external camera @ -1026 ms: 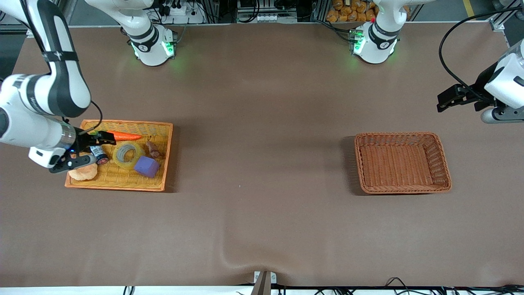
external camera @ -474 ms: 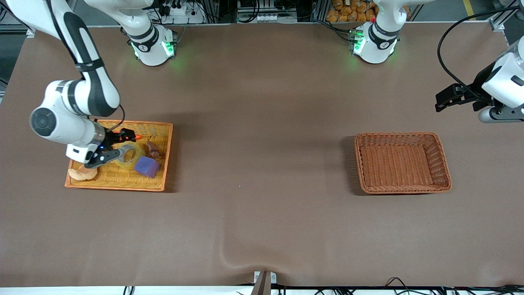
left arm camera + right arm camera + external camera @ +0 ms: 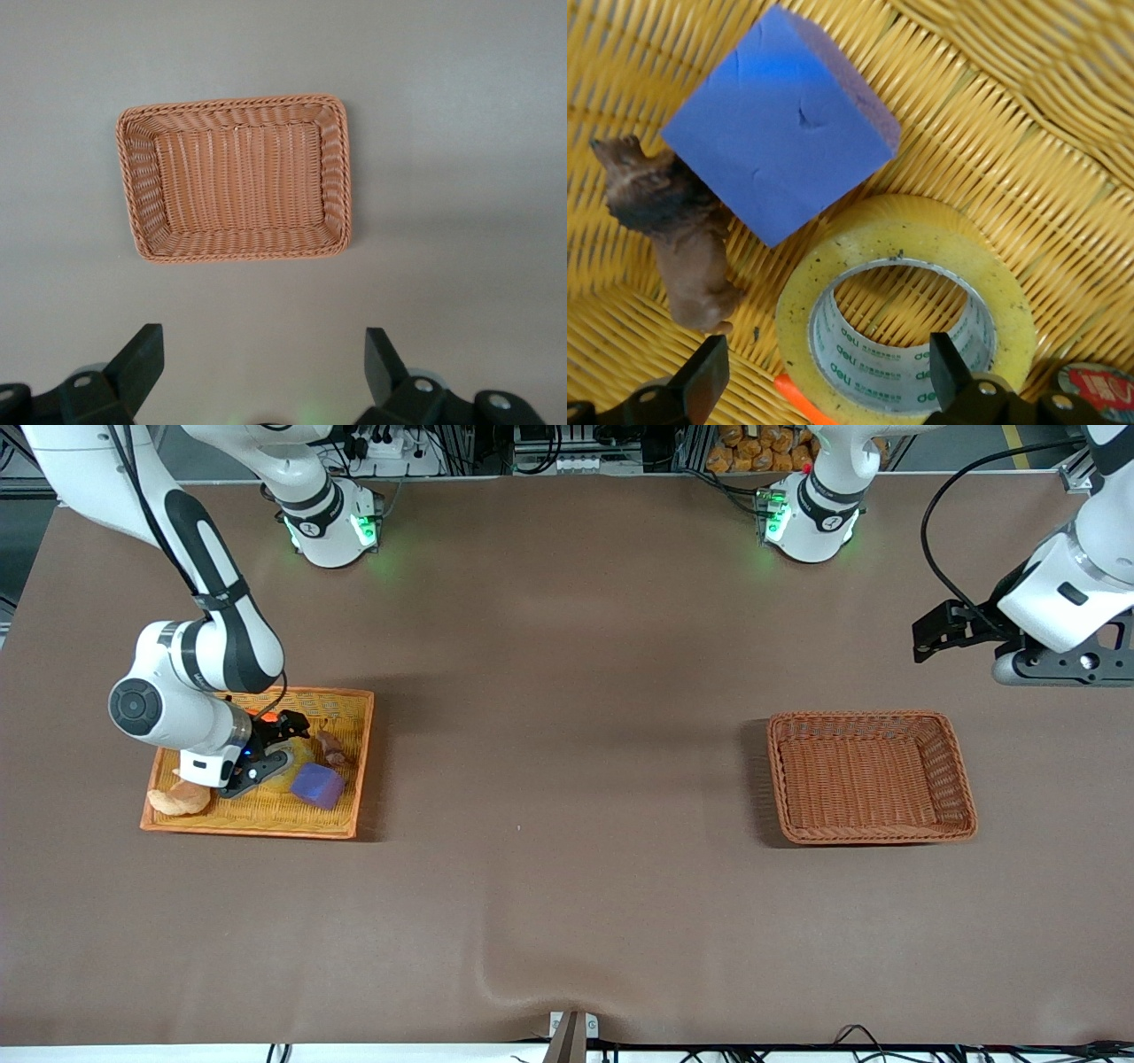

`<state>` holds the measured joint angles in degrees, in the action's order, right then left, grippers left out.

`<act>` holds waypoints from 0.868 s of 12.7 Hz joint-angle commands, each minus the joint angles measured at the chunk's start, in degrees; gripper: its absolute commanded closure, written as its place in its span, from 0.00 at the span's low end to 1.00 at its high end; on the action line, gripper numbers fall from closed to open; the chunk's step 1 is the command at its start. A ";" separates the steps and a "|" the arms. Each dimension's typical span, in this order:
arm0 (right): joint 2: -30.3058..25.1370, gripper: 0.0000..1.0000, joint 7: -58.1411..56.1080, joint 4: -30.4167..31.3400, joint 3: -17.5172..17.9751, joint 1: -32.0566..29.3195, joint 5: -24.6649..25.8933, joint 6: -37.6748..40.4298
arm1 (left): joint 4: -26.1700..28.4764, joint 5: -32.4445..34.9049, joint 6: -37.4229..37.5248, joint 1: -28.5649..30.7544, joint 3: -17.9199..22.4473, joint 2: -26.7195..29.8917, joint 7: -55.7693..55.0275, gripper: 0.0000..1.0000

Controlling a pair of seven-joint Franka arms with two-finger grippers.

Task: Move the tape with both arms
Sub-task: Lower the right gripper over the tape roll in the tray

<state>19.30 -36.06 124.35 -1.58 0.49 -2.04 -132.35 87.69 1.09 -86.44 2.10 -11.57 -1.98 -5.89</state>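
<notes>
The tape (image 3: 904, 305) lies ungrasped in the yellow tray (image 3: 266, 819); right gripper (image 3: 824, 376) straddles it, jaws wide, empty. Left gripper (image 3: 261, 363) waits open over the worktop (image 3: 567, 779); pickup, handover and placing remain.

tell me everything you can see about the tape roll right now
The tape is a thick yellowish translucent ring with a wide grey-white core printed in small green letters. It lies flat in the yellow tray, hole up, showing the weave through it. The blue block sits against its rim, and an orange tip shows at its edge. The right gripper hangs open just above it, not gripping yet.
</notes>
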 commanded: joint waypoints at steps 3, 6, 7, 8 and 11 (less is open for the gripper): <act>-0.93 0.00 -2.26 2.12 0.35 -0.23 0.19 -0.01 | -0.94 -1.09 -0.39 -0.17 0.06 -0.57 0.53 0.00; -0.41 0.00 -2.43 2.21 0.35 -0.31 0.19 -0.63 | -0.94 -1.09 -0.39 0.01 0.06 -0.57 0.70 0.00; -0.15 0.00 -2.43 2.56 0.43 -0.23 0.19 -2.11 | -0.94 -1.09 -0.39 0.01 0.06 -0.57 0.62 0.00; -0.14 0.04 -2.43 2.82 0.35 -0.31 0.19 -2.39 | -0.94 -1.18 -0.66 0.27 0.06 -0.65 0.62 0.00; -0.06 0.38 -1.99 2.83 0.35 -0.49 0.19 -2.39 | -0.59 -1.18 -1.27 0.62 0.15 -0.74 1.05 0.00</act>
<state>19.47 -37.68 126.54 -1.44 0.51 -2.04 -133.96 87.69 1.09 -87.44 2.15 -11.44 -2.35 -5.89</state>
